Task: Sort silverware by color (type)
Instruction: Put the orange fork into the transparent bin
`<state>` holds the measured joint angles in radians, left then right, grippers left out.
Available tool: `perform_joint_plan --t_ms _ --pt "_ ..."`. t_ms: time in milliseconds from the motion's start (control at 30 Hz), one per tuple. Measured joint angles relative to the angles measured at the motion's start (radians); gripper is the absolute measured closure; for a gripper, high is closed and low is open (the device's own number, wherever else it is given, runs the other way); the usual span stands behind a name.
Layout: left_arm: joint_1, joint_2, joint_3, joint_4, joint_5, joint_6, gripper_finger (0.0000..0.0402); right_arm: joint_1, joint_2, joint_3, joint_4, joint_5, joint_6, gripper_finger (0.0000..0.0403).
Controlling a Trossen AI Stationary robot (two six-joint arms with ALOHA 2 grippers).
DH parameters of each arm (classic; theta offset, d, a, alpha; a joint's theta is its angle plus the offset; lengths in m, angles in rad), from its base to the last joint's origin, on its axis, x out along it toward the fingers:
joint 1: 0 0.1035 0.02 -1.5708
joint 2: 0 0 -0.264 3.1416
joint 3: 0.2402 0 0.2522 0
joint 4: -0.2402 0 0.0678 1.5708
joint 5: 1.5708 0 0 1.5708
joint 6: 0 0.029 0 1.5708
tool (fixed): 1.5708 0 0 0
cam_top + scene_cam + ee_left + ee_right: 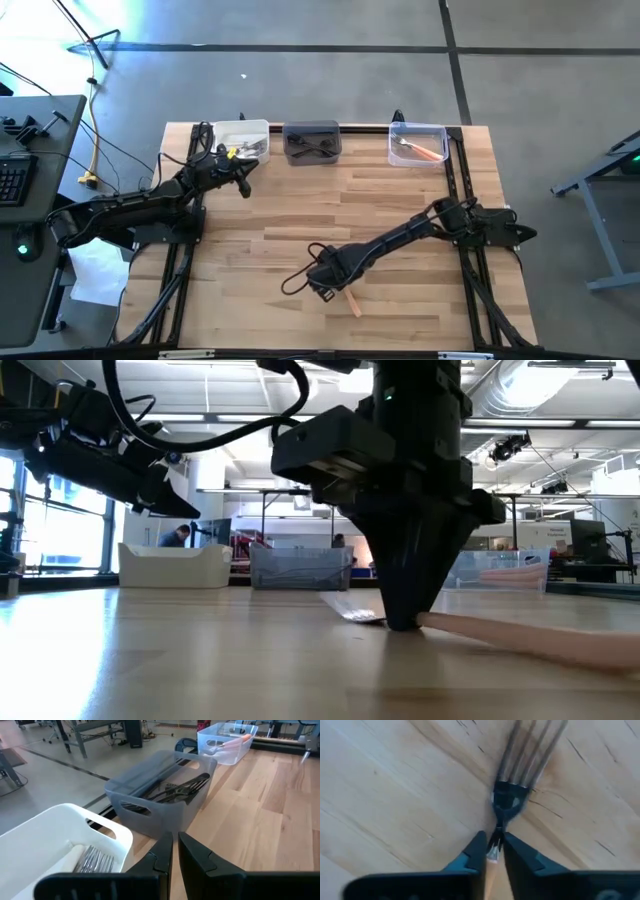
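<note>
Right pincer on an orange-handled fork

My right pincer (pixel 493 851) pinches the orange-handled fork (pixel 512 795) near the bench's front edge (left pincer (pixel 175 851) closed, empty).

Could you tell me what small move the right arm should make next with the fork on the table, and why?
Probably lift straight up. The right gripper looks pinched on the orange-handled fork, which lies flat on the table; it must clear the wood before travelling to the clear bin holding orange forks.
</note>
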<state>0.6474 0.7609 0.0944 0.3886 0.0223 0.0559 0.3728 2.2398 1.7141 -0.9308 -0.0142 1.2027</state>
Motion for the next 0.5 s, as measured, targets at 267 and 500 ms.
perform_joint_plan --t_ms 267,500 --pt "0.000 0.000 0.000 -0.007 0.000 0.000 0.0383 -0.057 -0.001 0.035 -0.075 -0.016 -0.159 0.0381" --pt "0.000 0.000 0.000 -0.008 0.000 0.000 0.0383 -0.186 -0.081 0.133 -0.356 0.109 -0.380 0.0396"
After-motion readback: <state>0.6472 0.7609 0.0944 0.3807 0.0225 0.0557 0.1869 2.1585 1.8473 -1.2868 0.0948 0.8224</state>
